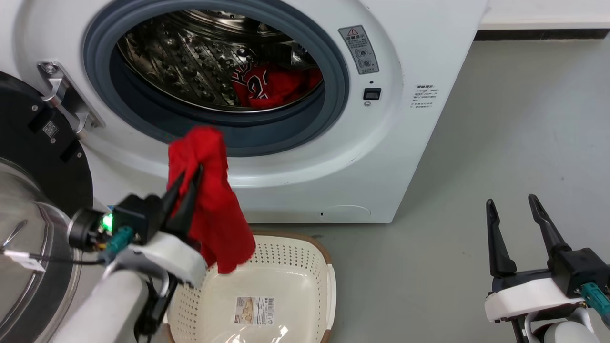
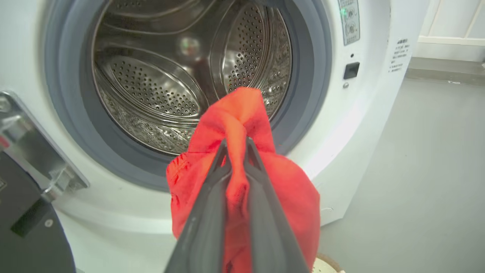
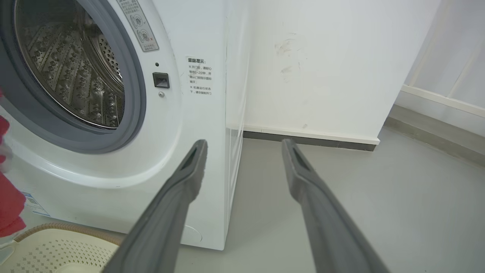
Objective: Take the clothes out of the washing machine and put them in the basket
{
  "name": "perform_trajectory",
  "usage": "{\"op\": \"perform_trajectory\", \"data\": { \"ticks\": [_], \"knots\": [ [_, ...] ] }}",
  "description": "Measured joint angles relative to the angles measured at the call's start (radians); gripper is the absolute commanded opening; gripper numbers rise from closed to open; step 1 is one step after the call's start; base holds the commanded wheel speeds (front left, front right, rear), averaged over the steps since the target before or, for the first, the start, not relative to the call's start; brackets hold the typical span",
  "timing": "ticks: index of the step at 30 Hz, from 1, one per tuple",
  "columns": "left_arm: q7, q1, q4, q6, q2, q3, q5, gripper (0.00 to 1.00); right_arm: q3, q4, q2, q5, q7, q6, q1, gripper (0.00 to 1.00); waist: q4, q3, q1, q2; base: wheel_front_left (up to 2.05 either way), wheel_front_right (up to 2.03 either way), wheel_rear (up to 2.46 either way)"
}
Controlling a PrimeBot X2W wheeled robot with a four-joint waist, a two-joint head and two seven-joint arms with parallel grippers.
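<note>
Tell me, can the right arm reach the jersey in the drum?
Probably yes: the door is open, the right gripper is open and empty, and the left gripper holds its garment left of the jersey.

Left gripper (image 1: 190, 177) holds the plain red garment (image 1: 217, 214) in front of the washing machine (image 1: 405, 143).

Its two dark fingers are pressed together on the cloth, which bunches above the fingertips and hangs down beside the wrist, with its lower end over the rim of the basket (image 1: 310, 259) just below this gripper. Beyond the fingertips the drum stands open, and the red jersey (image 1: 267, 85) lies inside. The right gripper (image 1: 511, 200) is well apart to the right, fingers spread, over the grey floor (image 1: 500, 119).
</note>
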Motion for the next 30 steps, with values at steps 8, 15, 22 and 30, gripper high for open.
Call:
{"op": "perform_trajectory", "data": {
  "ticks": [8, 15, 22, 30],
  "knots": [
    [0.024, 0.083, 0.102, -0.016, -0.014, -0.044, -0.026, 0.0, 0.007, -0.015, 0.0, -0.003, 0.0, 0.0, -0.01, 1.0, 0.001, 0.068, 0.0001, 0.0, 0.0, 0.0, 0.0],
    [0.012, 0.02, 0.377, -0.063, -0.099, -0.063, -0.049, 0.0, 0.001, -0.033, 0.0, -0.011, 0.0, 0.0, -0.057, 1.0, -0.009, 0.176, 0.0003, 0.0, 0.0, 0.0, 0.0],
    [-0.011, -0.116, 0.63, -0.1, -0.167, -0.055, -0.049, 0.0, -0.019, -0.063, 0.0, -0.021, 0.0, 0.0, -0.102, 1.0, -0.029, 0.31, 0.0004, 0.0, 0.0, 0.0, 0.0],
    [-0.021, -0.257, 0.864, -0.138, -0.214, -0.035, -0.048, 0.0, -0.028, -0.105, 0.0, -0.027, 0.0, 0.0, -0.139, 1.0, -0.052, 0.465, 0.0004, 0.0, 0.0, 0.0, 0.0]
  ]
}}
